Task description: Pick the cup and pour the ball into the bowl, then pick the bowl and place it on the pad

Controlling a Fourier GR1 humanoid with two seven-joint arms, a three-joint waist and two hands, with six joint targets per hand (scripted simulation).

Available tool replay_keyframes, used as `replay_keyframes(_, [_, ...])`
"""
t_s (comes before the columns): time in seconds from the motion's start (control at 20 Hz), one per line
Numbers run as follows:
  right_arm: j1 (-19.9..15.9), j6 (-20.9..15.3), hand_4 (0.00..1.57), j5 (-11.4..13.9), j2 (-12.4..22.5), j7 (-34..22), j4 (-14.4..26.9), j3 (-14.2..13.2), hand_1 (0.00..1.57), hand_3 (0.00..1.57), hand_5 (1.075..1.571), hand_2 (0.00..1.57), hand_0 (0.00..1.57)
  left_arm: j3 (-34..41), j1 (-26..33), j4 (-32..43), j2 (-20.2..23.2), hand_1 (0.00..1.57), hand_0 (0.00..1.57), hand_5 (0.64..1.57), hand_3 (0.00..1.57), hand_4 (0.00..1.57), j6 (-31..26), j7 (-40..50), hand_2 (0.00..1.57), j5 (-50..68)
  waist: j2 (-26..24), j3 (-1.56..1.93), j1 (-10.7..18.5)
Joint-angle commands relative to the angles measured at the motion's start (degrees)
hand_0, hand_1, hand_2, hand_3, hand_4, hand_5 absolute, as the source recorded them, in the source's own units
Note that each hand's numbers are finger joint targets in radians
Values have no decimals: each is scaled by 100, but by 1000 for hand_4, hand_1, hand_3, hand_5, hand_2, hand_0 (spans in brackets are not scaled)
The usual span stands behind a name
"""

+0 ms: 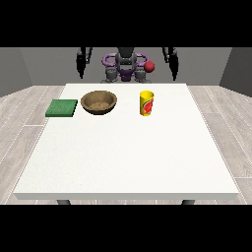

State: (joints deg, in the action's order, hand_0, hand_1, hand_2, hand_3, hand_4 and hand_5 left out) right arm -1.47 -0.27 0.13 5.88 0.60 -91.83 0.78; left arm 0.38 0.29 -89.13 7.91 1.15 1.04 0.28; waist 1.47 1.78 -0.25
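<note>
- the white table (123, 157) fills the middle of the frame, with the robot small at top centre behind its far edge.
- the yellow cup (146, 104) with a red mark stands upright, right of centre in the upper part of the table; whether a ball lies inside it cannot be seen.
- the brown bowl (99, 102) sits left of the cup, well apart from it — upright.
- the green pad (62, 108) lies flat just left of the bowl, at the table's upper left edge.
- the hand at the view's left (81, 64) hangs at upper left, away from the table; its fingers cannot be made out.
- the hand at the view's right (173, 63) hangs at upper right — the same holds for its fingers.
</note>
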Motion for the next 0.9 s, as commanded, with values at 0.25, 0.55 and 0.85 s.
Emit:
replay_keyframes(0.25, [-114,41,120,-74,247,-605,-619,-81,0,0,1563,0,0,87,-104,-656,273,0,0,1470,0,0,-79,555,0,102,-1697,-135,-8])
replay_keyframes(0.55, [568,1166,27,-1155,338,1479,693,-906,0,0,1566,0,0,-1104,119,-520,-776,0,0,1477,0,0,1298,-1069,0,-40,-391,-176,-109])
replay_keyframes(0.85, [147,1603,0,-1259,595,2085,1386,-1222,0,0,1559,0,0,-644,-190,438,-748,0,0,1464,0,0,1008,-2270,0,176,150,-179,-116])
